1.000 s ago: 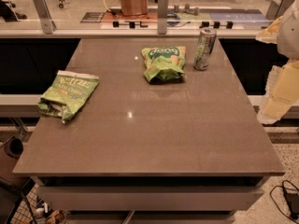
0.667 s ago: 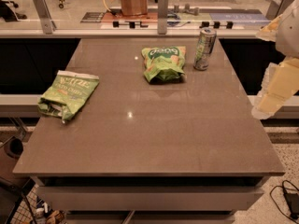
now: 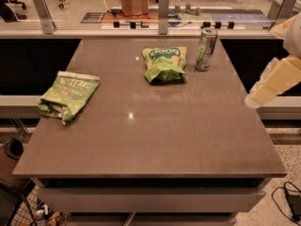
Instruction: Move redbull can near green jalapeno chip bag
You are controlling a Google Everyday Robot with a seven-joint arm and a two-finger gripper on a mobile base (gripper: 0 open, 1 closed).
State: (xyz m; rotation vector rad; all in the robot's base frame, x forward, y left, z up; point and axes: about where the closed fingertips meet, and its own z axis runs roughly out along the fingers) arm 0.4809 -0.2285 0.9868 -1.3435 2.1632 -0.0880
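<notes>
Hovering off table point(image 3: 141, 140) edge: pincer point(image 3: 257, 96).

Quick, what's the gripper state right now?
Gripper: beside the right edge of the table, apart from the redbull can; fully open.

**Smooth tabletop, shiny can, crinkled bags**

The table point(image 3: 141, 140) looks smooth and semi-gloss, catching one light spot. The redbull can point(image 3: 205, 49) is shiny metal. The green jalapeno chip bag point(image 3: 68, 95) and the brighter bag point(image 3: 164, 64) are crinkled film. The gripper point(image 3: 254, 99), matt cream plastic, hangs beside the table's right edge.
</notes>
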